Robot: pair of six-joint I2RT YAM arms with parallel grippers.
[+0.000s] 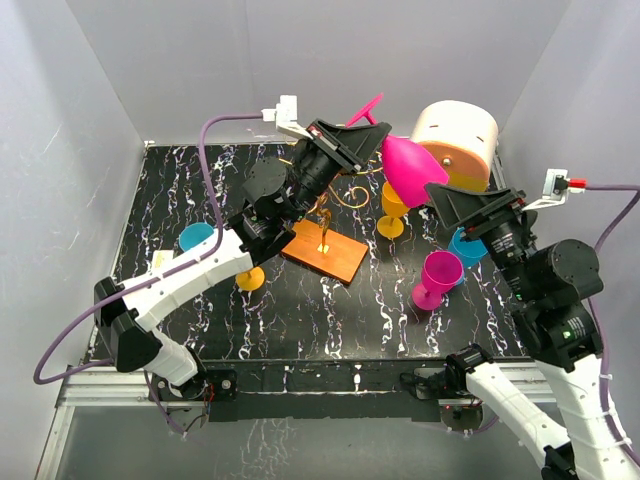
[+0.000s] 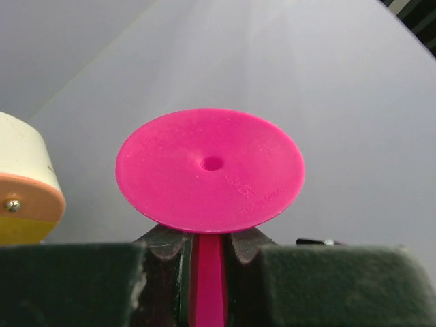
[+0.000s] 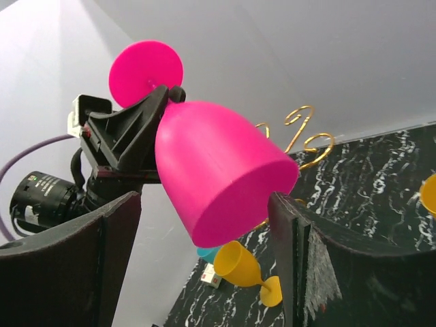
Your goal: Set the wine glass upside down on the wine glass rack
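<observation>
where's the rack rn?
Top view: wine glass rack stands near table centre, partly under the left arm, with a yellow glass just to its right.

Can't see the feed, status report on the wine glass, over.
Left end effector shut on pink wine glass stem, glass aloft. Right end effector open around its bowl. Wine glass rack below; yellow glass beside it.

1. On the pink wine glass point(image 2: 210, 170), raised lettering is moulded into the underside of the foot, just right of the centre hole. The characters are too faint to be read.
2. A small yellowish block lies on the table by a blue glass. Its print cannot be made out.
</observation>
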